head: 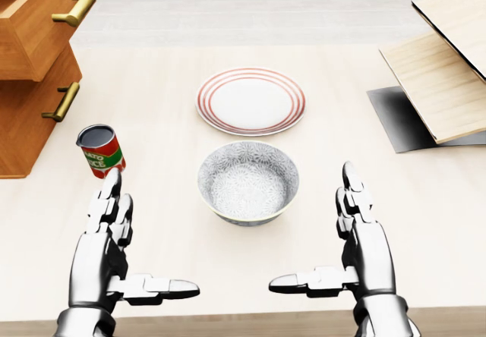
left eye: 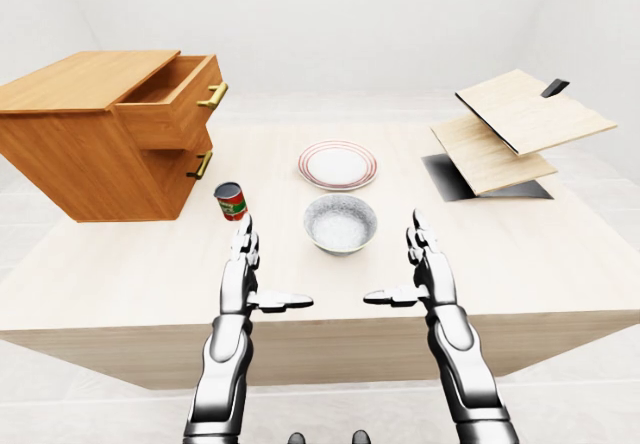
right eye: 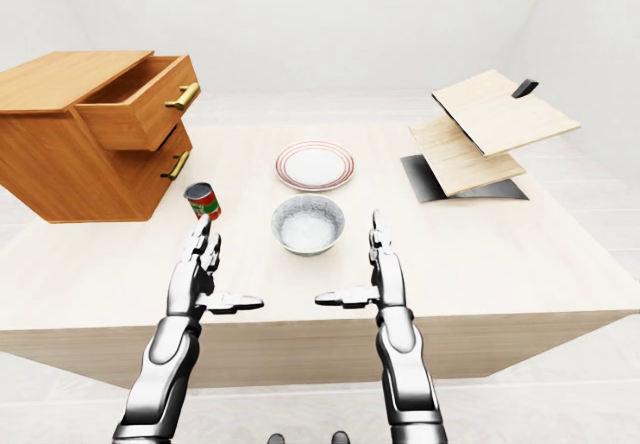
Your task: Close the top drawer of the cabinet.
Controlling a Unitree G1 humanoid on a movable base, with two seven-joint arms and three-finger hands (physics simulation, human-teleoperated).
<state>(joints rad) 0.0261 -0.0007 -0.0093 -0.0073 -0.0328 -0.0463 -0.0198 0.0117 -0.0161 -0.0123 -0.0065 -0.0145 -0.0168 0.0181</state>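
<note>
Wooden cabinet (left eye: 95,134) has its top drawer (left eye: 170,99) pulled out. Left hand (head: 106,253) and right hand (head: 357,250) are open flat, holding nothing, beside a bowl (head: 248,182)

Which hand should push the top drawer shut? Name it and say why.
Left. The left hand is open, empty and on the same side as the pulled-out top drawer of the wooden cabinet; the right hand is farther across the table.

From my head view, bowl (head: 248,182) mid-table, plate (head: 251,100) above it, can (head: 100,150) left, cabinet (left eye: 95,134) upper left, boards (left eye: 515,129) upper right.
</note>
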